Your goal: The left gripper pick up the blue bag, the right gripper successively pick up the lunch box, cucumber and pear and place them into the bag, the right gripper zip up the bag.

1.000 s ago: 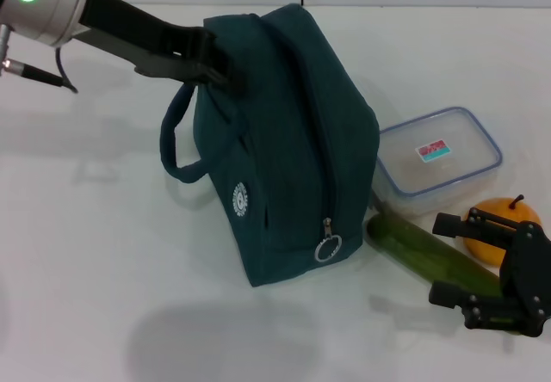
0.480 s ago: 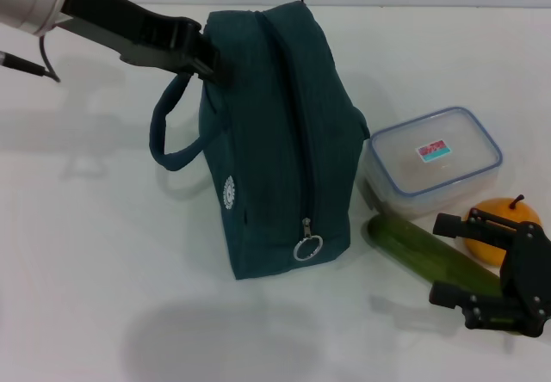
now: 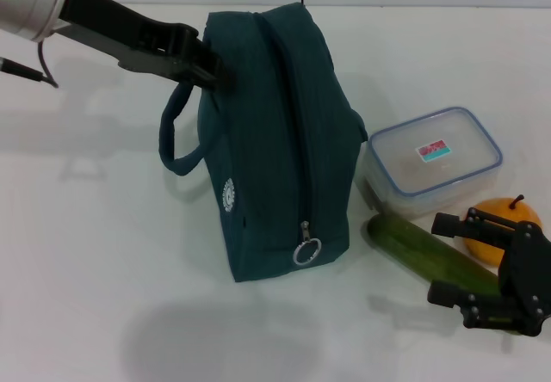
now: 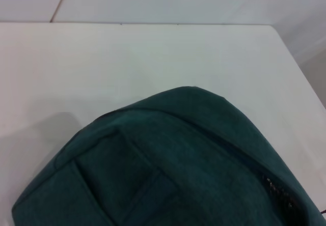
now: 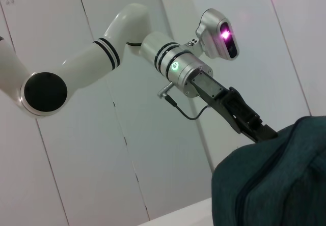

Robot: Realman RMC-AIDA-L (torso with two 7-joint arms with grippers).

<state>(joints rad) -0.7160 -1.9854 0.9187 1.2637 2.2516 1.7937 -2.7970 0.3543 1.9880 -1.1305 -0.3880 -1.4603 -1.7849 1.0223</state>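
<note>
The blue bag (image 3: 275, 141) stands upright on the white table, its zip line on top and the ring pull (image 3: 307, 251) hanging at the near end. My left gripper (image 3: 202, 59) is shut on the bag's far top edge beside the loop handle (image 3: 176, 137). The bag fills the lower part of the left wrist view (image 4: 168, 165) and shows in the right wrist view (image 5: 275, 180). The lunch box (image 3: 435, 163) lies right of the bag. The cucumber (image 3: 422, 249) lies in front of it, the pear (image 3: 499, 223) beside it. My right gripper (image 3: 441, 259) is open just over the cucumber.
The white table (image 3: 103, 253) stretches out left of and in front of the bag. The right wrist view shows the left arm (image 5: 102, 58) and the left gripper (image 5: 260, 130) against white wall panels.
The left gripper has pulled the bag to the left and stood it more upright; the loop handle has swung. The right gripper, lunch box, cucumber and pear have not moved.
</note>
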